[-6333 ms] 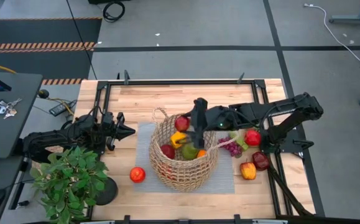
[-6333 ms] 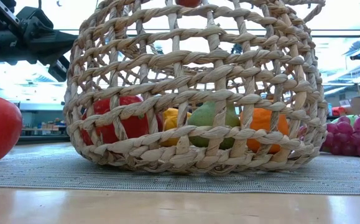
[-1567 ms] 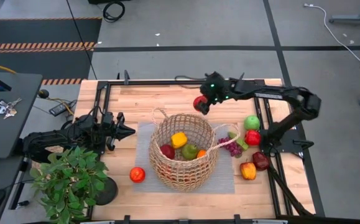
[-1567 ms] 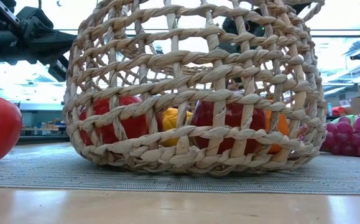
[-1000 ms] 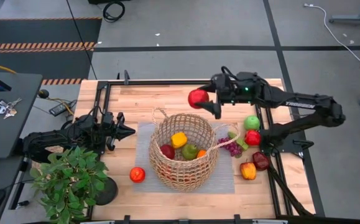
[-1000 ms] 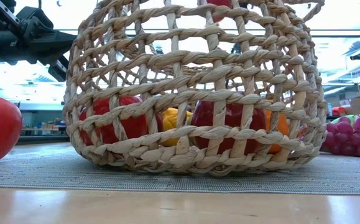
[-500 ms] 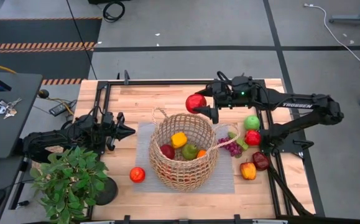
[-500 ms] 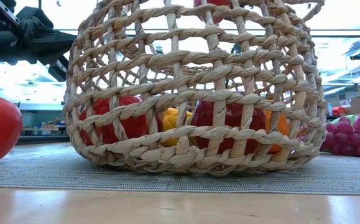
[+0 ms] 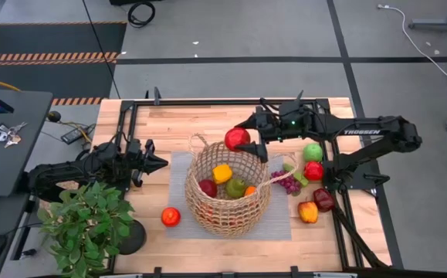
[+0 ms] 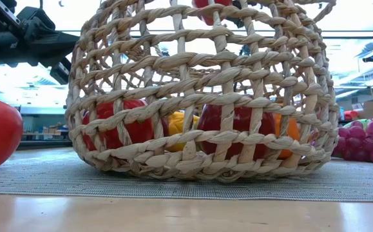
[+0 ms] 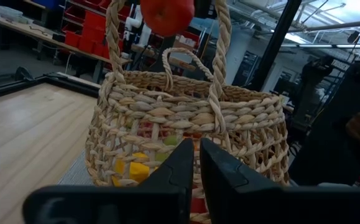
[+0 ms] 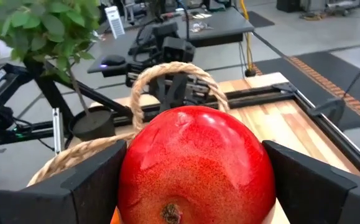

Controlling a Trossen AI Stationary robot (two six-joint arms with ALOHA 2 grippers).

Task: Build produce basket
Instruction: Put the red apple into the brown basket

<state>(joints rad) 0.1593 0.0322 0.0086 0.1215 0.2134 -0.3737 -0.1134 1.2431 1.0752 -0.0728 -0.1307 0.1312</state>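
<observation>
The tan wicker basket [image 9: 228,190] stands on a grey mat [image 9: 281,224] mid-table. It holds a yellow pepper [image 9: 221,173], a dark red fruit [image 9: 208,188], a green fruit [image 9: 236,187] and an orange one [image 9: 250,190]. My right gripper [image 9: 244,140] reaches in from the table's right. It is shut on a red fruit [image 9: 237,139] in the air over the basket's far rim. My left gripper [image 9: 158,163] waits shut, level, left of the basket. My right gripper pinches the red fruit between its two fingers [image 12: 97,180], one on each opposite side [image 12: 130,180]. The fingers come about level from the table's right. The fruit is lifted clear above the basket's far rim, its calyx end [image 12: 167,213] toward the wrist.
Loose produce lies on the table. A red apple [image 9: 170,217] is near left of the basket. To its right are a green apple [image 9: 312,152], a red apple [image 9: 313,171], purple grapes [image 9: 286,182], a dark red fruit [image 9: 323,199] and an orange pepper [image 9: 308,211]. A potted plant [image 9: 88,224] stands near left.
My right gripper has carried the red fruit toward the table's left and near edge and slightly down, from beyond the basket to over its far rim. It stays shut on the fruit.
</observation>
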